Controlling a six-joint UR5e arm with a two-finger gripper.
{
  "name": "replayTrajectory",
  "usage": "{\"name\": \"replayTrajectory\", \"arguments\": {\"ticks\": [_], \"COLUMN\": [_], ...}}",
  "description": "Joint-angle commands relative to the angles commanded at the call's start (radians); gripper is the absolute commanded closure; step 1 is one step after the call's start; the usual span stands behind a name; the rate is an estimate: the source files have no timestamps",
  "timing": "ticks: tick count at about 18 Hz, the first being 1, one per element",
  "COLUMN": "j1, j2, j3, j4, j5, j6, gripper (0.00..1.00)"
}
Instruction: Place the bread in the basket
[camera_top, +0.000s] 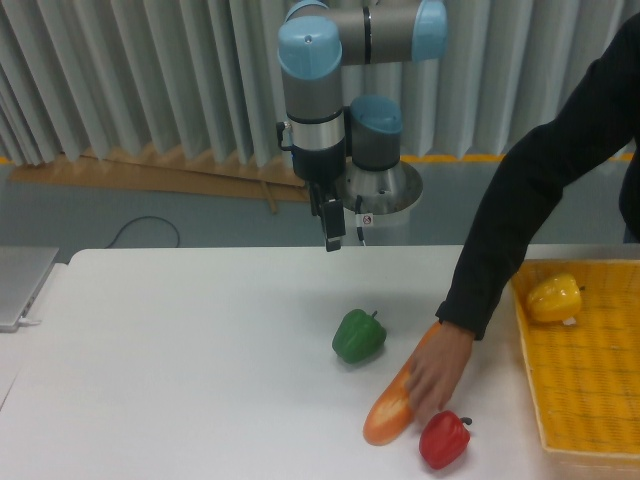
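Orange-brown, the bread (392, 412) lies on the white table (180, 360) near its front edge, right of the middle, angled so its lower end points toward the front and its upper end toward the basket (585, 370). A person's hand (435, 372) rests on the loaf's upper half and hides most of it; only the lower end with 1 pale slash and a strip along the upper half's left side show. The dark sleeve (545, 190) of that arm reaches in from the upper right, passing over the basket's left rim.

Just beside the loaf's lower end, on its right, stands a red pepper (444, 439), close under the hand's fingers; whether it touches the bread cannot be told. A green pepper (359, 336) sits just to the left of the loaf's upper part, apart from it.

Yellow and woven, the basket lies at the table's right edge, well apart from the bread's visible end. A yellow pepper (553, 298) rests in its back left corner, with a small white tag just under it.

Well behind the bread, the gripper (332, 239) hangs over the table's back edge, pointing down, holding nothing. Whether its fingers are open or closed cannot be told for sure from this side view. At the table's left edge lies a grey laptop (20, 285).
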Motion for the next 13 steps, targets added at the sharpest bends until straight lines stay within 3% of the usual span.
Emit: {"name": "replayTrajectory", "arguments": {"ticks": [13], "j1": [0.011], "j2": [0.002], "j3": [0.002], "j4": [0.000], "j5": [-0.003], "j6": [-0.003], "gripper": [0.00]}}
